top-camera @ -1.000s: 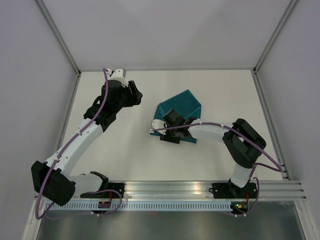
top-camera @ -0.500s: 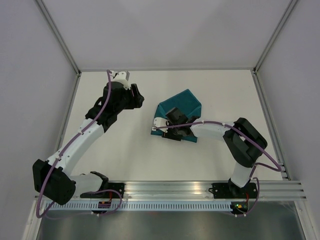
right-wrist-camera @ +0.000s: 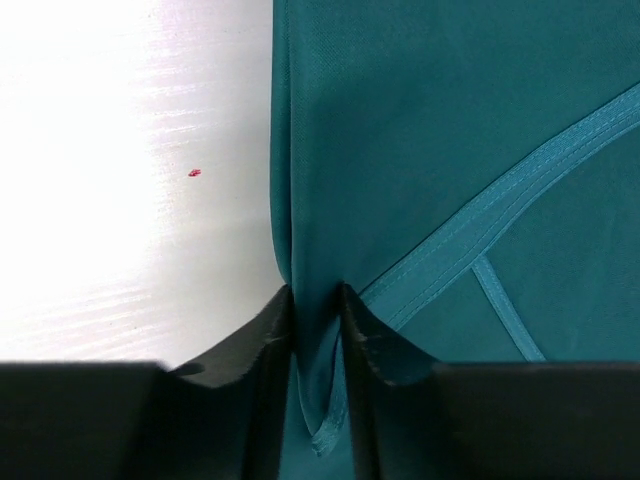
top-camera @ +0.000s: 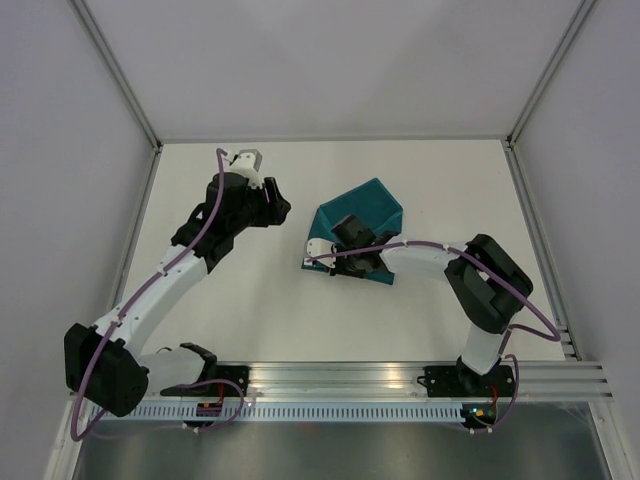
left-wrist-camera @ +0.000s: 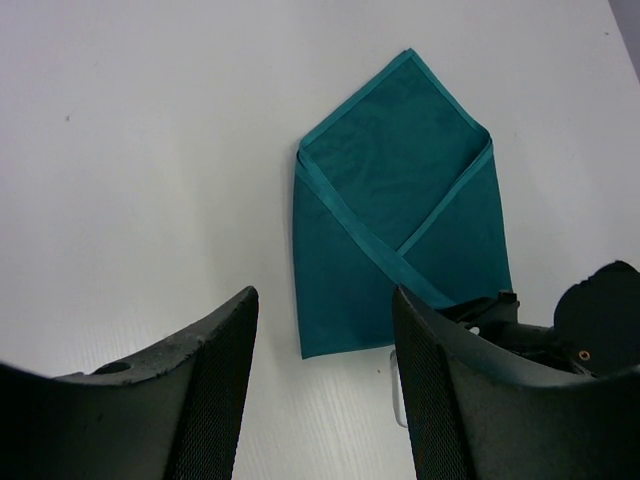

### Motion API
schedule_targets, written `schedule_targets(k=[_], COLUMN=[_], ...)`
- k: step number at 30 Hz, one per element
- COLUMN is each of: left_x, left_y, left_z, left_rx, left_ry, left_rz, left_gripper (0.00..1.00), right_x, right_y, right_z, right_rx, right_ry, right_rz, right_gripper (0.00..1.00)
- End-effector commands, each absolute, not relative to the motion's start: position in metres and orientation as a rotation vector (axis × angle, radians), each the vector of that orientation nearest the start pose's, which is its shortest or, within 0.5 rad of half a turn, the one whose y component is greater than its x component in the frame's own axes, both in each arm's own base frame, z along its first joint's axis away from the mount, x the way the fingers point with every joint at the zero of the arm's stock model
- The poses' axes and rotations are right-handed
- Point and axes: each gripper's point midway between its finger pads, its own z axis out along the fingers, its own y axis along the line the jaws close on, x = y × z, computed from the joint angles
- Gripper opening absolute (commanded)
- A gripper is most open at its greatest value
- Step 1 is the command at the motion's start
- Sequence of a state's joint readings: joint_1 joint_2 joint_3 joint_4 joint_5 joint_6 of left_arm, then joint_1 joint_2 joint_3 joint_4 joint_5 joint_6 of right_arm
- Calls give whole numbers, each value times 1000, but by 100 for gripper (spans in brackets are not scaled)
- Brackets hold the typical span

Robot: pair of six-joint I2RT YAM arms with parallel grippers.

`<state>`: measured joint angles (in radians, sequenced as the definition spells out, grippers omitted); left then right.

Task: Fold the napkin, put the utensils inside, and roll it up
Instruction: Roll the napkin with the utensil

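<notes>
The napkin (top-camera: 370,207), folded into a pointed envelope with its hemmed flaps crossed, lies flat on the white surface (top-camera: 250,290). No utensils can be made out, so whether they are tucked inside cannot be told, and the rolling appears not yet begun. The right pincer (right-wrist-camera: 312,300) sits at the napkin's near-left edge, pinched tight on a raised pleat of the cloth, while the left pincer (left-wrist-camera: 322,300) hangs off the napkin's left side, spread wide and holding nothing.
</notes>
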<state>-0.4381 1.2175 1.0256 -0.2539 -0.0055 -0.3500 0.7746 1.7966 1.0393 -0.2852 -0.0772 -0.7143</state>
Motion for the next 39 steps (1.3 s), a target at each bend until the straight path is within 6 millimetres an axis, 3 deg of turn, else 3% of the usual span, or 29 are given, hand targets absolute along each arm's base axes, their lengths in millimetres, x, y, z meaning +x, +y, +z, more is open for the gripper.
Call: schedule_targets(k=[1,3,8,14,20,23,27,31,39], left_x=[342,337,314,289,257,248,251,253,235], left_y=[-184,-185,-199,-200,-232,-238,-246,-255,-289], left_z=[269,272,299,329,329,332,320,292,262], left_rx=[146,157,234,277,504,552,628,741,980], left_ry=[1897,1872,1718,1514,1403,1347,1362,1366,1246], left_rz=[-554,-562,-599,-588,-587,-558,-511,-431,-451], left_gripper=[62,62,62,62,61,64,62,60,54], right_x=[239,238,231,229,231,236,236,236,238], right_y=[221,221,217,209,205,202,198,192,191], right_z=[-44,-44,-41,-39,-36,-36,-38,-40,-42], right_rx=[-1984,-1980,-1986,-1971,-1947,-1936,-1940,-1941,-1936], right_ry=[2154,2167,2220,2277,2319,2338,2352,2373,2417], right_rz=[210,253,392,522,607,614,623,628,689], right_gripper=[29,27,18,17,17,16,16,15,15])
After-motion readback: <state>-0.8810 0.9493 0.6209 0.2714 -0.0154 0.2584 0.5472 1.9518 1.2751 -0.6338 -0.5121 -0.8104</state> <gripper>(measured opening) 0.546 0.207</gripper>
